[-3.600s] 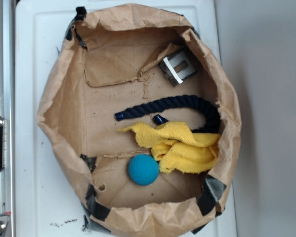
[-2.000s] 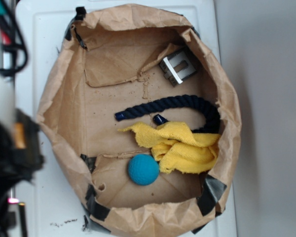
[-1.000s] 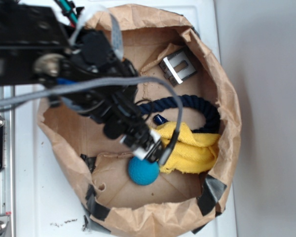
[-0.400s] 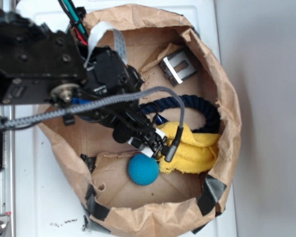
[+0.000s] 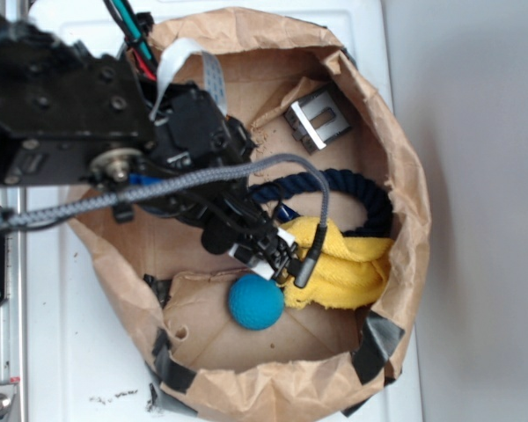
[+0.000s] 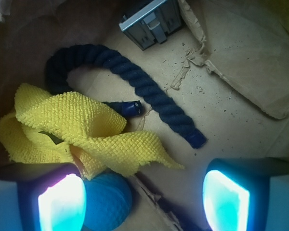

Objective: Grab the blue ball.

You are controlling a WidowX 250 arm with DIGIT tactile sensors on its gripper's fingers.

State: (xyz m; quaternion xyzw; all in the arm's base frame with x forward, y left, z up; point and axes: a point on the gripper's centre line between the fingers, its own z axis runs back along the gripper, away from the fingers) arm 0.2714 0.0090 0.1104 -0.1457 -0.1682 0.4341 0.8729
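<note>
Inside the paper bag (image 5: pixel 396 176), down on the floor beside the yellow cloth (image 6: pixel 82 130). Hovering gripper (image 6: pixel 143 202) spread wide, clutching nothing, offset from the blue ball (image 6: pixel 106 199), which hugs 1 finger. Centring, dropping, squeezing all left.

A white table (image 5: pixel 62 334) fills most of the exterior view, with a plain grey surface to its right and a metal rail along the far left edge of the frame. Directly on it sits a rolled-down brown paper bag (image 5: pixel 405 220), wide open, its crumpled rim patched with black tape at the lower left, lower right and upper left. The bag takes up the centre of the frame and reaches just past the table's right edge. A few small dark specks (image 5: pixel 114 397) lie on the bare white top at the lower left, just outside the bag's rim.
</note>
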